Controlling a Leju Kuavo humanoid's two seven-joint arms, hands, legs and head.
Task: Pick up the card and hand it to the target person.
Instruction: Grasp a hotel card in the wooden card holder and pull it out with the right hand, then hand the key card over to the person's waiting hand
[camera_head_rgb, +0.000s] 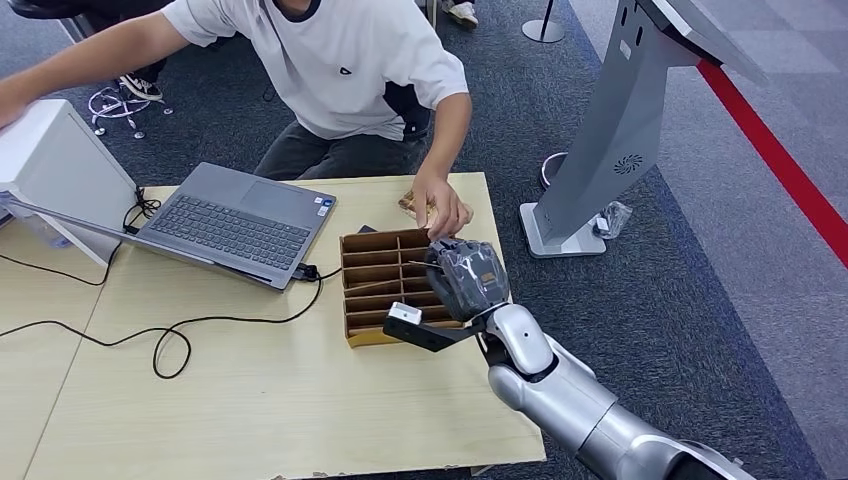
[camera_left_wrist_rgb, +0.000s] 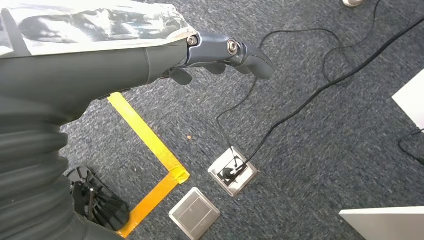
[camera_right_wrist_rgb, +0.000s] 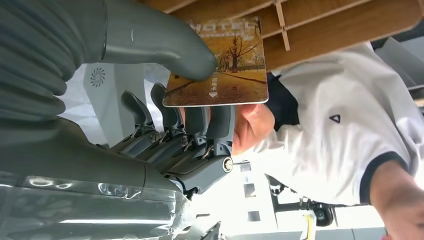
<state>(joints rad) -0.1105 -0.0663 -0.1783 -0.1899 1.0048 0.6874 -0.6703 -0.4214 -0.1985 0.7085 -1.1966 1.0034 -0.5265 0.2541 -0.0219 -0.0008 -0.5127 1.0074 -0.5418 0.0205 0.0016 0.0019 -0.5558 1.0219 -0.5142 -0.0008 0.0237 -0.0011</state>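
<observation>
A hotel card (camera_right_wrist_rgb: 220, 65) with an autumn-tree picture is pinched between the thumb and fingers of my right hand (camera_right_wrist_rgb: 165, 135). In the head view, my right hand (camera_head_rgb: 465, 278) hovers over the right side of a brown cardboard divider box (camera_head_rgb: 370, 290) on the table. A person in a white T-shirt (camera_head_rgb: 330, 60) leans over the far edge. Their hand (camera_head_rgb: 445, 210) is raised just beyond my right hand, close to the card. My left hand (camera_left_wrist_rgb: 150, 60) hangs over the carpet, fingers stretched out and holding nothing.
On the wooden table (camera_head_rgb: 250, 400) an open laptop (camera_head_rgb: 235, 220) sits left of the box, with black cables (camera_head_rgb: 170, 335) trailing forward. A white device (camera_head_rgb: 50, 170) stands at the far left. A grey kiosk stand (camera_head_rgb: 620, 130) rises right of the table.
</observation>
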